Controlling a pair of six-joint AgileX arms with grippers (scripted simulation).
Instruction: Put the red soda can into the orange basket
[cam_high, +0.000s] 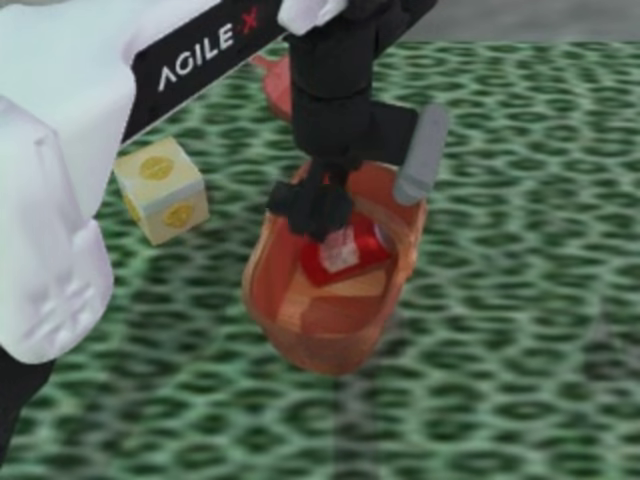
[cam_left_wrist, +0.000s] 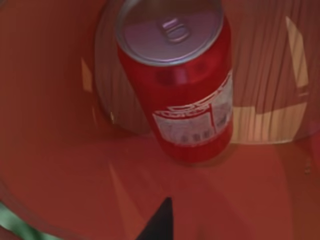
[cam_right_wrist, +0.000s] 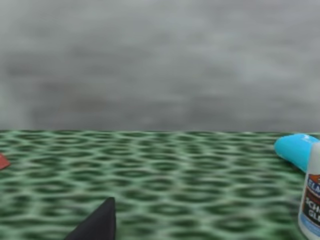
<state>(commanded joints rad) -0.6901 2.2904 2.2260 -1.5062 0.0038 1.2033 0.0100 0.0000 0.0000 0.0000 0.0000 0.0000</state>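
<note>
The red soda can (cam_high: 345, 252) lies on its side inside the orange basket (cam_high: 262, 290) at the middle of the table. In the left wrist view the can (cam_left_wrist: 185, 90) rests on the basket's floor against the wall (cam_left_wrist: 50, 125), silver top and pale label showing. My left gripper (cam_high: 322, 215) hovers just above the can, over the basket's far half, open and holding nothing. One dark fingertip (cam_left_wrist: 162, 220) shows, apart from the can. My right arm is out of the top view; its fingertip (cam_right_wrist: 100, 222) hangs over bare table, open.
A cream cube with yellow dots (cam_high: 162, 190) sits left of the basket. A pink-red scoop (cam_high: 277, 85) lies behind the left arm, and the grey bar (cam_high: 420, 155) above the basket's far right rim is my left wrist's camera. A glue bottle (cam_right_wrist: 311, 195) and a cyan object (cam_right_wrist: 295, 150) show in the right wrist view.
</note>
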